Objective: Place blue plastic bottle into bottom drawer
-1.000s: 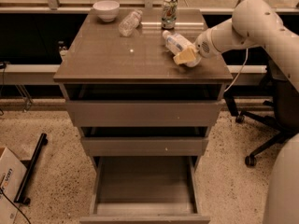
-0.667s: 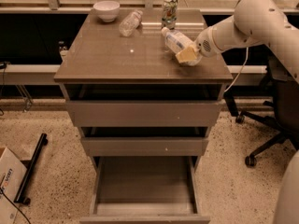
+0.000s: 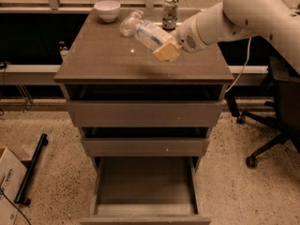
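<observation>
The stout clear plastic bottle with the pale blue-white label (image 3: 149, 33) should be light and fairly stiff, but its wall is thin and smooth. It will likely dent under a hard squeeze and could slide in a loose hold, especially where the glossy label wraps it. The best hold is across the widest part of the body, with a firm but moderate squeeze. The neck is too narrow for a steady grip. If there is liquid inside, the weight may shift as the bottle tilts, though I cannot tell how full it is.

The bottle lies tilted over the right half of the grey-brown counter (image 3: 108, 55), toward the back edge. Its narrower end points at the back left corner and its base end points toward the front right. I cannot say for certain whether it is clear of the surface. The label covers most of the body, and clear plastic shows at the ends.

The white arm's gripper (image 3: 165, 51) reaches in from the right edge, and its tan pads are pinched on the bottle's base end.

A slimmer clear crinkled bottle (image 3: 129, 25) lies just beside the neck end. The deep grey bottom drawer (image 3: 145, 182) stands pulled out below the front edge.
</observation>
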`<act>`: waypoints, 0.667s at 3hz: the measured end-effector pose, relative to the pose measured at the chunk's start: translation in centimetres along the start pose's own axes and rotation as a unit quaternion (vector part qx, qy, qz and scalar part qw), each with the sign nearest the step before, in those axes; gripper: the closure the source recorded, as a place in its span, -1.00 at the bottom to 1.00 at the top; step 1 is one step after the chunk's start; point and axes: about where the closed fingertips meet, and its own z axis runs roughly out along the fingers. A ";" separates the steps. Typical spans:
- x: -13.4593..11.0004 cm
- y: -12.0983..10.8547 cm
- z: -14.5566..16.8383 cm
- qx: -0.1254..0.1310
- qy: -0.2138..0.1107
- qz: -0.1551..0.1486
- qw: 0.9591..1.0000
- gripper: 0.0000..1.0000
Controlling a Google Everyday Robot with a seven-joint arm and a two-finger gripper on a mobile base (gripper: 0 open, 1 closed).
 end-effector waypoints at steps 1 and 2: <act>-3.1 5.8 0.4 -0.043 -0.012 -0.036 0.998 1.00; -3.5 6.8 0.7 -0.050 -0.014 -0.041 0.998 1.00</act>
